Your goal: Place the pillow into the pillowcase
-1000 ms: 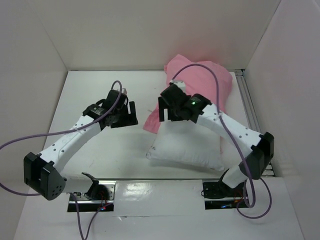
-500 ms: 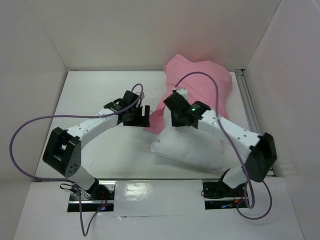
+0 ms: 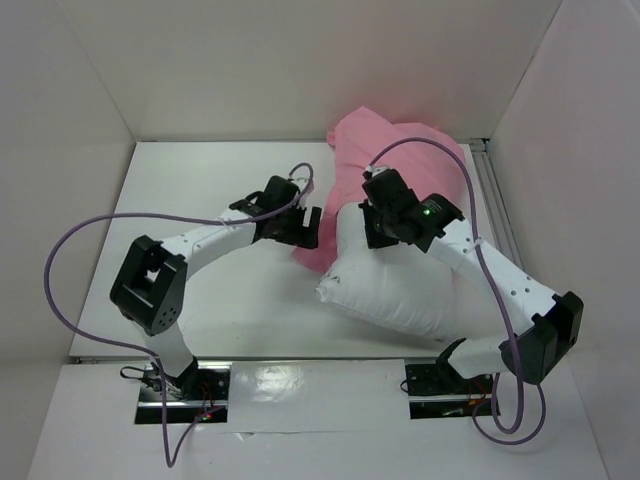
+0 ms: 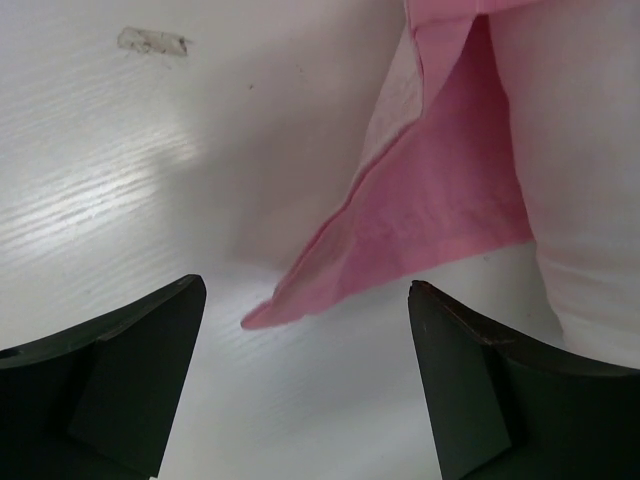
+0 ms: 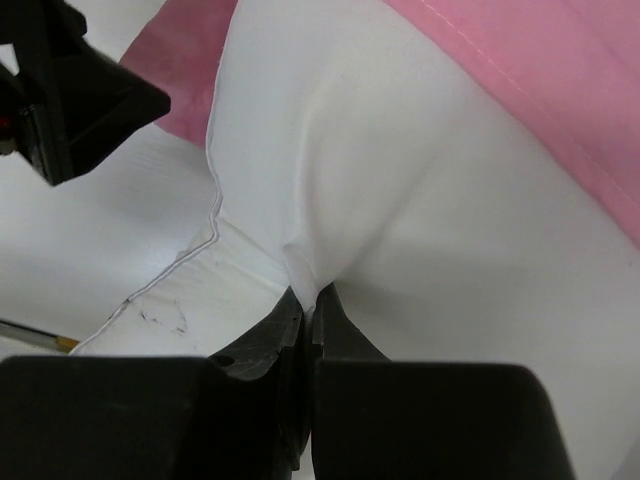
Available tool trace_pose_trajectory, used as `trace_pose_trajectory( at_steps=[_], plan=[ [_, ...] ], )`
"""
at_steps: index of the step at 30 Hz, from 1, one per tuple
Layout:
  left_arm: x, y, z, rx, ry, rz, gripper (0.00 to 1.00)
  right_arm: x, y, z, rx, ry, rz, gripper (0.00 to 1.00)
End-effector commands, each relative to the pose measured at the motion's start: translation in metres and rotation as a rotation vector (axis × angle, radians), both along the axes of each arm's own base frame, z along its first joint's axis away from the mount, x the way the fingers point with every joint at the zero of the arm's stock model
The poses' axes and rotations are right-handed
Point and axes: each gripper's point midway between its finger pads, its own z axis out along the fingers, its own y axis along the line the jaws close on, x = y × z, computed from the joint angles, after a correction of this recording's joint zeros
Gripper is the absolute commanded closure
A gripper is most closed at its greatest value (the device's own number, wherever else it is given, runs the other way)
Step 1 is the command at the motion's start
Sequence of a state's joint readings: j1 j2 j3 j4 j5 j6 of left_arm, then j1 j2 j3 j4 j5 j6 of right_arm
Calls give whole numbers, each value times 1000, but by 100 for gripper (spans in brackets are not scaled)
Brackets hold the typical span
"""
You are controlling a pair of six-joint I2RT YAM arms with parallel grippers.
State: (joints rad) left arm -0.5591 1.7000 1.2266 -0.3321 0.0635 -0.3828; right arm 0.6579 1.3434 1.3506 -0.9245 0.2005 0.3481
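The white pillow lies right of the table's middle, its far end against the pink pillowcase, which is bunched at the back right. My right gripper is shut on a pinched fold of the pillow near its far left corner, jaws together. A pink flap of the pillowcase lies flat on the table beside the pillow. My left gripper hovers open just over that flap's corner, fingers wide apart with nothing between them. The pillowcase's mouth is not clearly visible.
White walls box in the table on three sides. A metal rail runs along the right edge. Purple cables loop off both arms. A small tape scrap sticks to the table left of the flap.
My right gripper has shut on the pillow and drawn it slightly right. My left arm has reached right to the pink flap, its jaws opening wider.
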Motion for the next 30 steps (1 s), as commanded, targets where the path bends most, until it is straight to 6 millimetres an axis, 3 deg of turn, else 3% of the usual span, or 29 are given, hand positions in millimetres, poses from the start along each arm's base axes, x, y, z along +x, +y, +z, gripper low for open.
trace_pose_trajectory(
  at_steps=[1,2,5,8,9,10,11,12,13,14,15,17,18,19,21,22,24,25,26,28,30],
  plan=[
    [21,-15,1,-19,-37,-49,4,2,6,40,85,-78,42,100],
    [23,-16,-9,-8,-19,-49,4,3,7,44,91,-86,42,100],
    [28,-31,-7,-55,-12,-87,4,2,6,46,90,-85,42,100],
    [20,-59,1,-191,45,-162,23,3,3,43,84,-78,33,100],
    [17,-66,5,-226,63,-183,37,4,3,41,84,-78,33,100],
    [14,-73,8,-266,95,-191,89,5,4,37,78,-69,33,100],
    [11,-78,14,-297,111,-198,100,10,2,36,73,-75,18,100],
    [5,-81,19,-345,148,-223,100,13,4,43,86,-93,18,100],
    [0,-86,33,-391,154,-236,100,19,7,42,77,-93,12,100],
    [-2,-91,71,-460,85,-269,100,28,2,48,68,-116,-17,100],
    [-13,-89,87,-516,91,-301,100,37,4,75,80,-177,-20,100],
    [-26,-89,140,-632,47,-332,100,62,-6,99,49,-239,-68,100],
    [-40,-86,195,-712,-64,-386,100,71,-8,120,46,-291,-90,100],
    [-54,-83,219,-760,-87,-421,100,78,-6,168,100,-395,-99,100],
    [-91,-71,268,-845,-135,-457,100,85,13,189,157,-437,-50,100],
    [-105,-69,279,-875,-148,-479,100,79,29,188,175,-435,-6,100],
    [-130,-61,283,-910,-125,-489,100,84,50,146,130,-363,31,100],
    [-143,-58,260,-900,-67,-473,100,88,53,96,75,-290,37,100],
    [-161,-47,267,-925,-83,-476,100,93,51,68,44,-250,29,100],
    [-186,-31,246,-929,-39,-454,100,108,36,4,-13,-163,-25,100],
    [-200,-22,236,-925,-14,-431,100,116,31,-30,-21,-105,-31,100]
  ],
)
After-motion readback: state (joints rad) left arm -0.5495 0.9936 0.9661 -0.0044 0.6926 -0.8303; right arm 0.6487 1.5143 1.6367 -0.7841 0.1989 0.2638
